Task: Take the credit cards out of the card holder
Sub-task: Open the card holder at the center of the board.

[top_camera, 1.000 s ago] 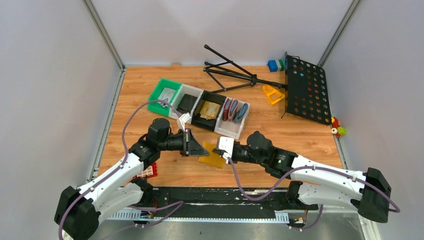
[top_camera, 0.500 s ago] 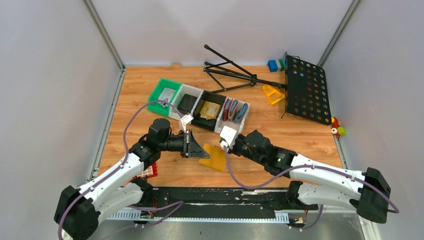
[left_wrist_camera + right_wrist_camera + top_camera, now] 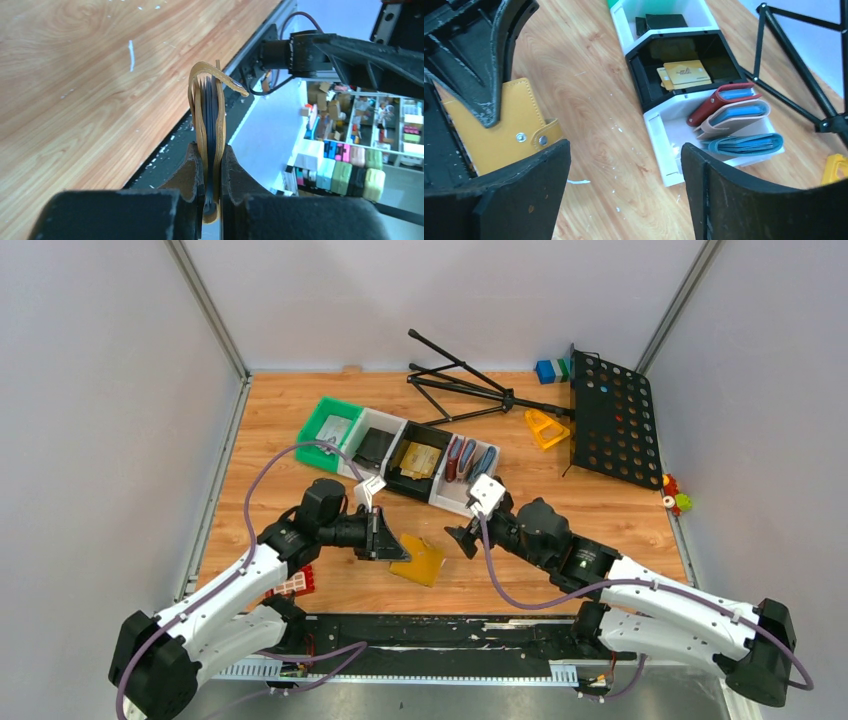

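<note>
Credit cards (image 3: 684, 72) lie in the black bin (image 3: 636, 80), the left claw (image 3: 211, 155) pinches the card holder (image 3: 499, 135), and the empty right claw (image 3: 624, 155) is spread wide, probably ready to fetch another.

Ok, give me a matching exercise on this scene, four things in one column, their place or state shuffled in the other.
1 card holder
2 credit cards
3 right end effector
4 dark-red wallet

A standing in the white bin
B open, holding nothing
C clamped in the left end effector
D lying in the black bin

Pairs: 1-C, 2-D, 3-B, 4-A
</note>
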You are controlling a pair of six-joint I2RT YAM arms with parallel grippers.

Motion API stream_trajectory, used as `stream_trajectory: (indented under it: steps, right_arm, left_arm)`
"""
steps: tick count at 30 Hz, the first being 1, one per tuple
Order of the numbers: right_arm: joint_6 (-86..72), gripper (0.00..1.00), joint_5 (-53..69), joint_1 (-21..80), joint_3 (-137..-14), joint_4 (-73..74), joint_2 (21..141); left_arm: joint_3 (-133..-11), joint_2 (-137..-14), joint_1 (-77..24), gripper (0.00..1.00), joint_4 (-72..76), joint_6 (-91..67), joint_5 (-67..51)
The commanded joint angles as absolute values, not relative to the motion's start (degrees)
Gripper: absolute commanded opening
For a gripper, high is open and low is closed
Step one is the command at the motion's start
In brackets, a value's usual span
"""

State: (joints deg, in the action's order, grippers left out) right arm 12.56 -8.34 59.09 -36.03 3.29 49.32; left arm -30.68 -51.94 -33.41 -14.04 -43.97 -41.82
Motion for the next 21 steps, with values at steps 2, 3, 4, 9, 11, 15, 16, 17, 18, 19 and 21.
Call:
stream_trajectory:
  steps: [2, 3, 4, 9, 11, 15, 16, 17, 18, 19, 21]
  right_arm:
    - [-6.3, 1.0, -13.0, 58.9, -37.3, 7.9, 48.5]
    - [-10.5, 1.0, -15.2, 58.9, -37.5, 9.2, 48.7]
    - [-13.5, 1.0, -15.3, 58.9, -37.6, 10.1, 48.6]
    - [-8.3, 1.0, -3.6, 58.9, -36.0, 7.9, 47.6]
    - [-5.9, 0.98, 1.5, 58.8, -35.9, 7.4, 47.3]
    - [-2.6, 0.96, 9.8, 58.8, -36.2, 7.2, 48.6]
    - [-2.4, 0.96, 11.0, 58.8, -36.7, 7.4, 49.3]
    - [-2.1, 0.96, 12.5, 58.9, -37.0, 7.7, 50.4]
    - [-1.6, 0.95, 13.8, 58.8, -37.5, 7.9, 51.2]
    - [-1.2, 0.95, 15.0, 58.9, -37.8, 7.8, 52.0]
    - [-1.1, 0.95, 16.0, 58.9, -38.2, 7.3, 53.3]
  left_arm:
    - [-33.0, -50.9, -33.6, 0.0, -16.0, -38.7, -37.7]
    - [-32.7, -50.6, -33.6, 0.0, -15.3, -38.8, -37.8]
    - [-32.4, -50.4, -33.6, 0.0, -14.9, -38.8, -37.9]
    - [-33.1, -51.0, -33.7, 0.0, -15.4, -37.0, -39.9]
    - [-34.0, -52.0, -33.7, 0.0, -16.1, -36.0, -41.1]
    - [-35.2, -52.6, -34.0, 0.0, -16.9, -34.2, -42.9]
    - [-35.6, -52.4, -34.2, 0.0, -17.1, -33.9, -43.1]
    - [-35.9, -52.2, -34.2, 0.0, -17.3, -33.6, -43.2]
    - [-36.0, -52.0, -34.3, 0.0, -17.3, -33.6, -43.4]
    - [-36.1, -51.7, -34.5, 0.0, -17.1, -33.8, -43.5]
    - [-35.9, -51.5, -34.8, 0.0, -16.3, -34.3, -44.2]
